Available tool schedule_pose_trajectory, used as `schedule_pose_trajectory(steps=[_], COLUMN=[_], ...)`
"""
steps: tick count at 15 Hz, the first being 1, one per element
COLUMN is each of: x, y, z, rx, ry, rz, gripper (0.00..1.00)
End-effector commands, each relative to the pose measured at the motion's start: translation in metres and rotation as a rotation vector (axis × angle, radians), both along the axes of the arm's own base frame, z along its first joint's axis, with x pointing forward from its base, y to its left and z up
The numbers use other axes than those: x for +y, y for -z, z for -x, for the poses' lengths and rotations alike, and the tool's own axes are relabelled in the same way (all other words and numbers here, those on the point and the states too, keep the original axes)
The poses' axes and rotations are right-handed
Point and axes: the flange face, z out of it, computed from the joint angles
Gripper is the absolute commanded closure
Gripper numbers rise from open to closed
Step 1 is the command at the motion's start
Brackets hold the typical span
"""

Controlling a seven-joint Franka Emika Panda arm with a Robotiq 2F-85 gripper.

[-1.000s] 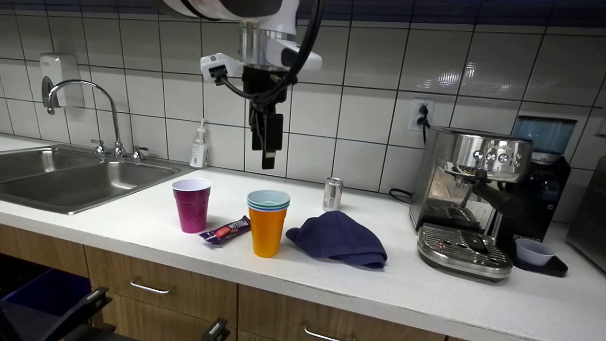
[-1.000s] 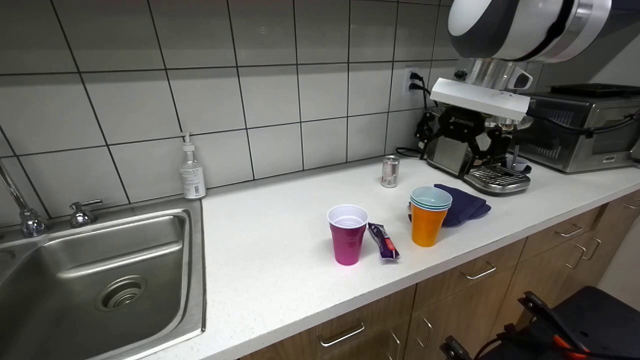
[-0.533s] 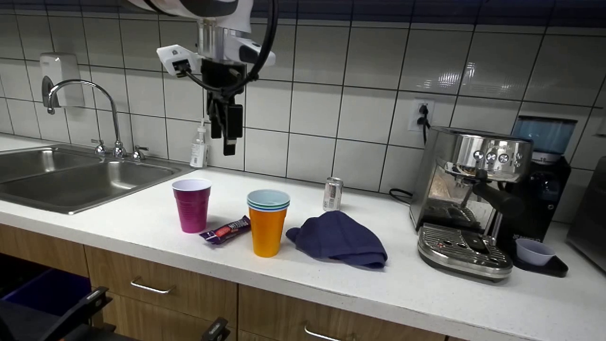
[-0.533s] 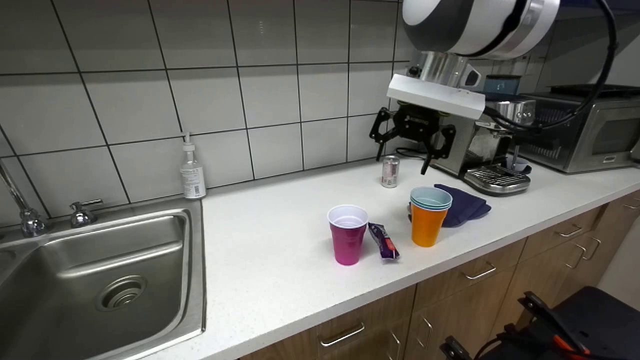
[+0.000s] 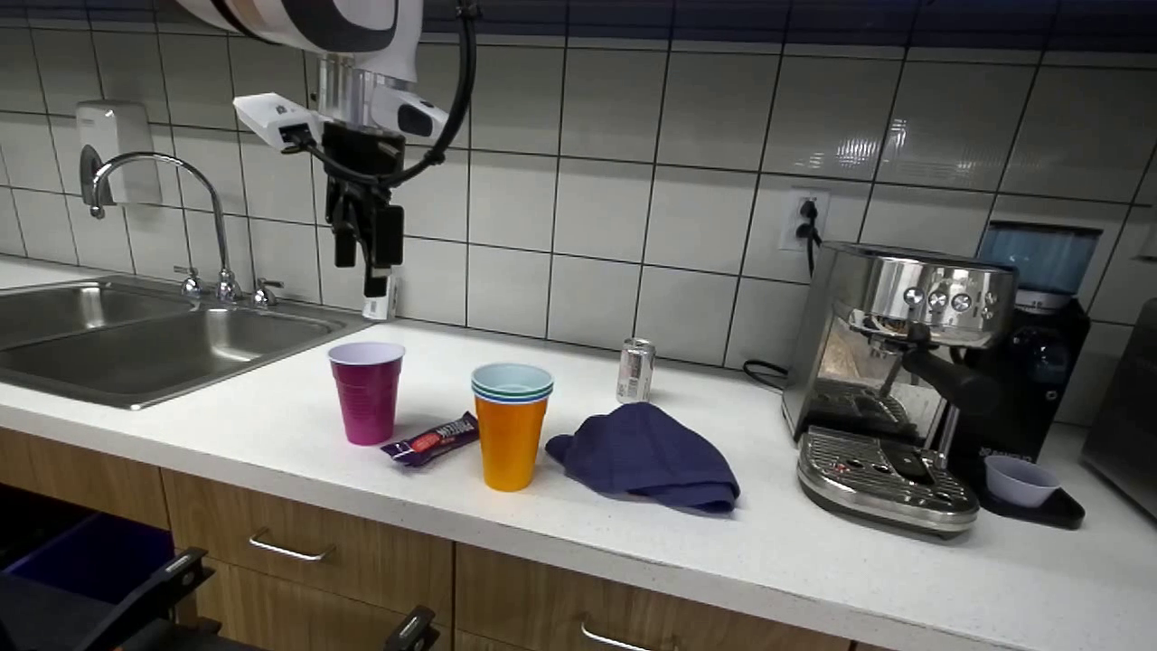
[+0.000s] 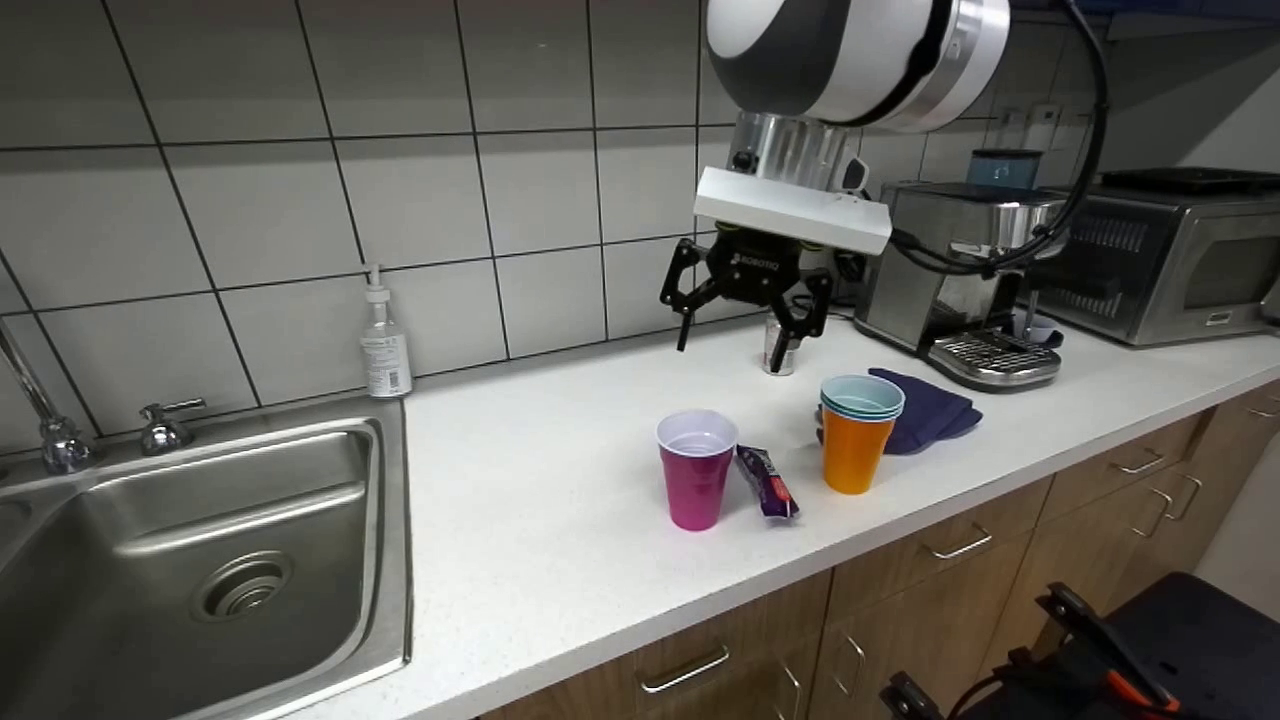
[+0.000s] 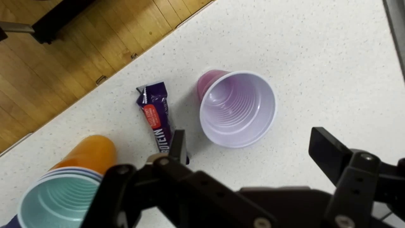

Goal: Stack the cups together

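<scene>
A purple-magenta cup (image 5: 366,398) stands upright by itself on the counter. To its right in both exterior views is the orange cup (image 6: 857,455), upright, with others nested inside it. Only their stacked rims and the pale green inside of the top cup (image 7: 60,199) show, and the blue one appears as a thin rim edge. My gripper (image 6: 730,355) hangs well above the counter, higher than the magenta cup and behind it in this exterior view. Its fingers are wide apart with nothing between them. In the wrist view the magenta cup's mouth (image 7: 239,109) lies just ahead of the fingertips.
A purple protein bar (image 7: 158,117) lies between the magenta cup and the stack. A navy cloth (image 5: 646,457) is beside the stack, with a silver can (image 5: 635,371) behind. The sink (image 6: 230,560), soap bottle (image 6: 384,340) and coffee machine (image 5: 904,362) stand farther off.
My gripper has travelled left in both exterior views, from over the orange cup stack toward the magenta cup. Its fingers stayed apart. The cups have not moved.
</scene>
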Motion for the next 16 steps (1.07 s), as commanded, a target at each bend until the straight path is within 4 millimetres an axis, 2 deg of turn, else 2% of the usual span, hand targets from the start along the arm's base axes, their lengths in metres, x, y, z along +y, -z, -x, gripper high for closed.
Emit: schedule_pose_trajectory(steps=[1,5,9,16], x=[0.036,0.07,0.094,0.12], y=[0.007,0.019,0.031,0.048], z=[-0.008,-0.003,-0.001,-0.012], rx=[0.042,0.053,0.064,0.051], ry=[-0.028,-0.02,0.027,0.126], rz=[-0.012,0.012,0.043,0.177], gripper=[0.0,0.0,0.0,0.0])
